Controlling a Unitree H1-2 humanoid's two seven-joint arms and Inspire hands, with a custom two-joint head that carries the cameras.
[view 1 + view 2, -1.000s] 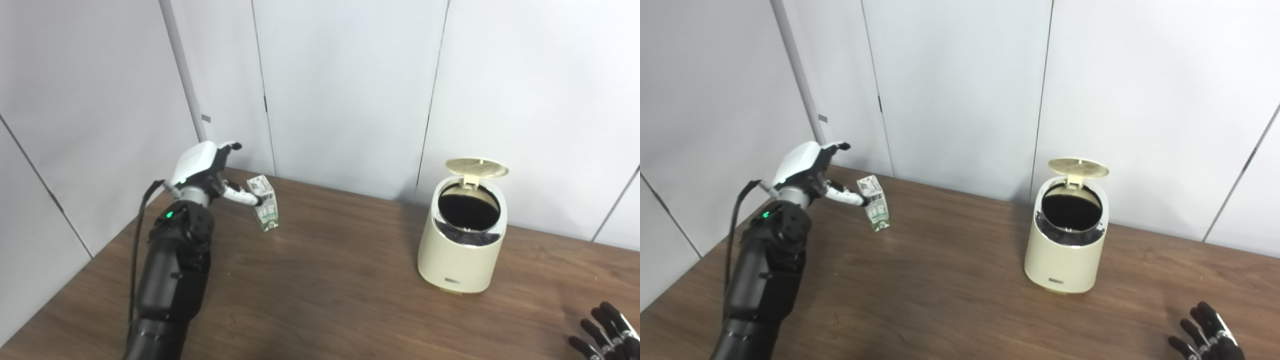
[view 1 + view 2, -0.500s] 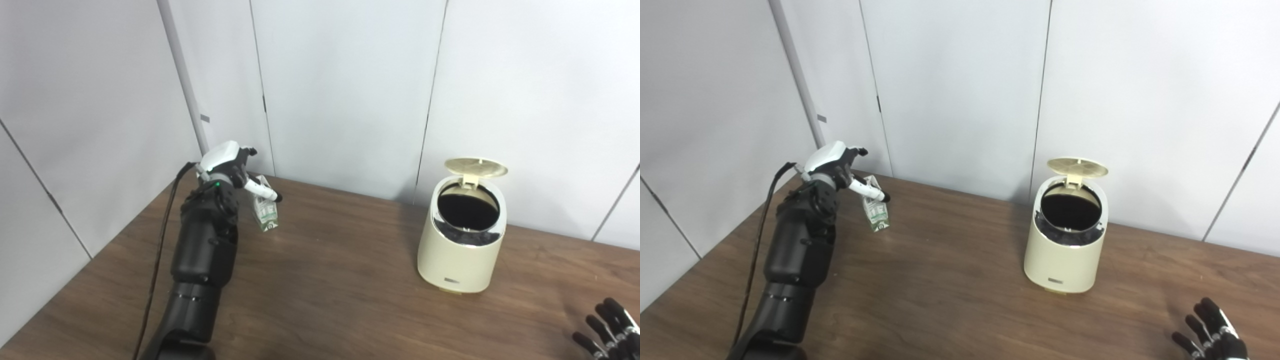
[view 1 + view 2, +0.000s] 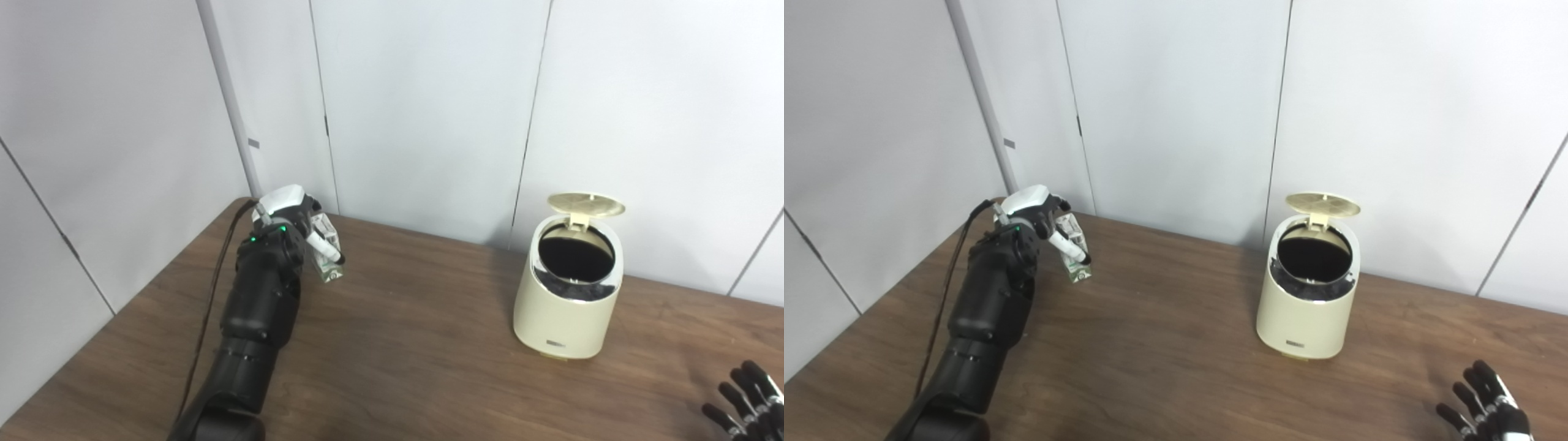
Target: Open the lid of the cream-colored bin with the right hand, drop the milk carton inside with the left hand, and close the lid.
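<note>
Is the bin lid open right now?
Open: the lid stands tipped back behind the rim of the cream-colored bin, leaving its dark mouth uncovered.

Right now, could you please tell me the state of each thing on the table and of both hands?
Bin: upright on the table, open.
Lid: raised, hinged at the back.
Milk carton: upright on the table, at the far left.
Left hand: fingers around the carton; firm grip cannot be told.
Right hand: open, resting low, away from the bin.
</note>
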